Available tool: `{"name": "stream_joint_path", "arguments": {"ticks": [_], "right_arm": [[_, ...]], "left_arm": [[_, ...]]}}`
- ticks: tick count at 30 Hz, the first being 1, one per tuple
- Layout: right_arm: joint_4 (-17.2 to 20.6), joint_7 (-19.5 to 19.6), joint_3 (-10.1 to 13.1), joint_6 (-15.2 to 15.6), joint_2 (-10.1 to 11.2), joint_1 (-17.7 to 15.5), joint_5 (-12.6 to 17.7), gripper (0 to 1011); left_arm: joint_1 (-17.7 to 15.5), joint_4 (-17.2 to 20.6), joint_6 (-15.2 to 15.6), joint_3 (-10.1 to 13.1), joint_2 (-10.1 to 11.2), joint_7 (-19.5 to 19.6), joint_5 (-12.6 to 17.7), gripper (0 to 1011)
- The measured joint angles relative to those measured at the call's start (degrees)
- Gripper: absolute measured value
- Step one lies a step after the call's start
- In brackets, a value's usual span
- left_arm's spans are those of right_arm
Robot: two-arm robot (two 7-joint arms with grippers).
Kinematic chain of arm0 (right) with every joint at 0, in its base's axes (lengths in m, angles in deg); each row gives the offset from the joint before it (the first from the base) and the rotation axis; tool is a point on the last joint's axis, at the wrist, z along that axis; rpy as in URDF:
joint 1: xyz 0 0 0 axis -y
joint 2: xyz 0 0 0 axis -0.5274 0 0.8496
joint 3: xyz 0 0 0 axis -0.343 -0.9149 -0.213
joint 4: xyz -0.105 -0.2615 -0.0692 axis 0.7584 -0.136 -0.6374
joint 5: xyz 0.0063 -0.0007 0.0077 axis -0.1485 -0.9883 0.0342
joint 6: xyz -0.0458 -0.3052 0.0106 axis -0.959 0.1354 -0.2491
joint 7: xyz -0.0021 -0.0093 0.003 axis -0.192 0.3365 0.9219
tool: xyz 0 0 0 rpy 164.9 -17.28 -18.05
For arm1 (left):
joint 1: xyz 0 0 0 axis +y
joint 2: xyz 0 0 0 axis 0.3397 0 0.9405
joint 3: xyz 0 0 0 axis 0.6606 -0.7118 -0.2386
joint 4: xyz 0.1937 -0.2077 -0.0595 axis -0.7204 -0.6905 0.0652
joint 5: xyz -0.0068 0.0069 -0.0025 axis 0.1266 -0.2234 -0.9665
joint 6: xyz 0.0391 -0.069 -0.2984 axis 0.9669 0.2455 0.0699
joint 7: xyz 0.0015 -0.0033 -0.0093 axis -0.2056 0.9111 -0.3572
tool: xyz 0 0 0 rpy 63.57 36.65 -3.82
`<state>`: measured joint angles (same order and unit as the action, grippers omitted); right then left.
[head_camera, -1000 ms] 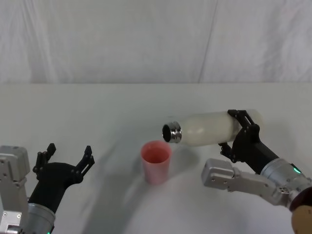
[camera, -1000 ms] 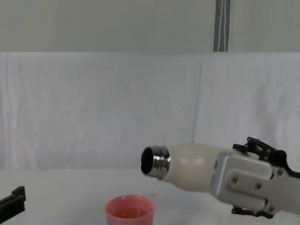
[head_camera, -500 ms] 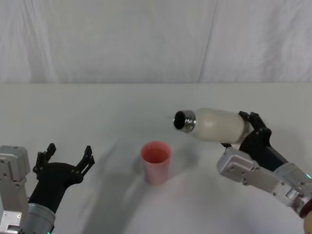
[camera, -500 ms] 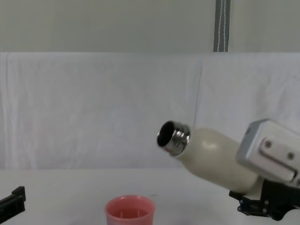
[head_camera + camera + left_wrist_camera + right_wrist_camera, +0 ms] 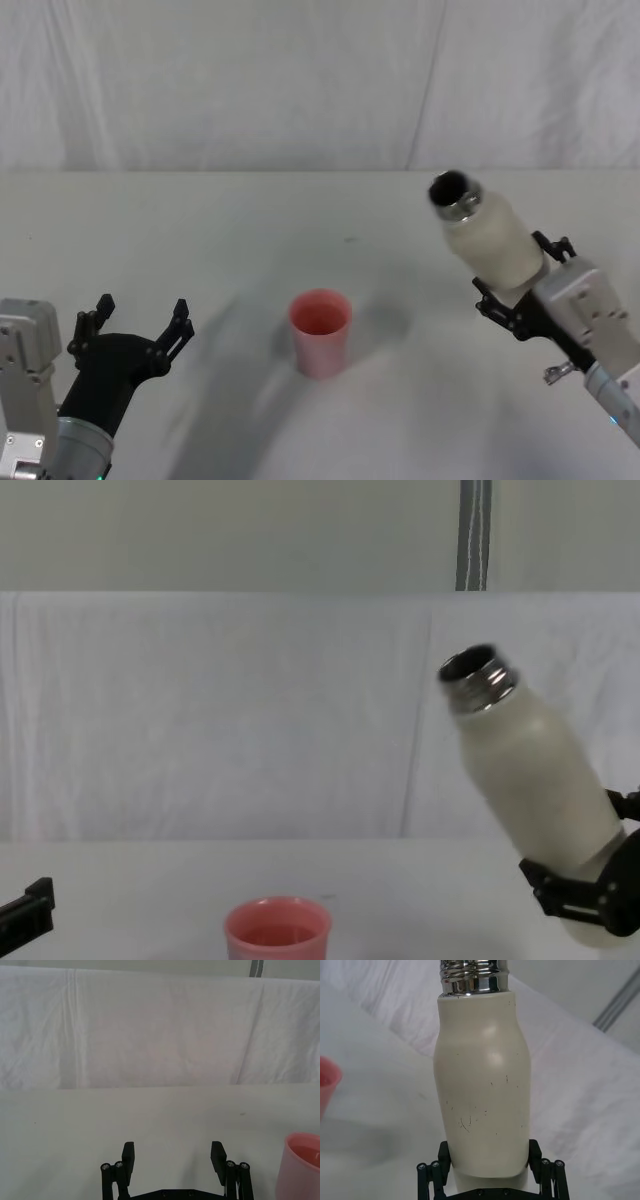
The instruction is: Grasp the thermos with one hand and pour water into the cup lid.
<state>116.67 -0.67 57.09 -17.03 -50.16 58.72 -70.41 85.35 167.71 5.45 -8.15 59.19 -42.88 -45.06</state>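
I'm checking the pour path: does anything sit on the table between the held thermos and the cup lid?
Nothing visible does. The right gripper holds the thermos raised; the table between it and the cup lid is bare.

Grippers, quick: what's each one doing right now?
Left gripper: open, holding nothing, low at the table's left.
Right gripper: shut on the thermos, held tilted up, right of the cup lid.
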Motion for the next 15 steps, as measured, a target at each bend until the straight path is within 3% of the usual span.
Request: {"name": "stream_joint_path", "arguments": {"ticks": [6,15], "right_arm": [[0.2,-1.8,3.1,-0.6,-1.7,-1.3,8.5,960],[0.5,-2.6,4.7,-0.6,-2.4,-2.3,14.4,960]], "left_arm": [[0.0,0.0,0.0,0.0,0.0,0.0,0.0,1001],[0.0,0.0,0.0,0.0,0.0,0.0,0.0,1001]]}}
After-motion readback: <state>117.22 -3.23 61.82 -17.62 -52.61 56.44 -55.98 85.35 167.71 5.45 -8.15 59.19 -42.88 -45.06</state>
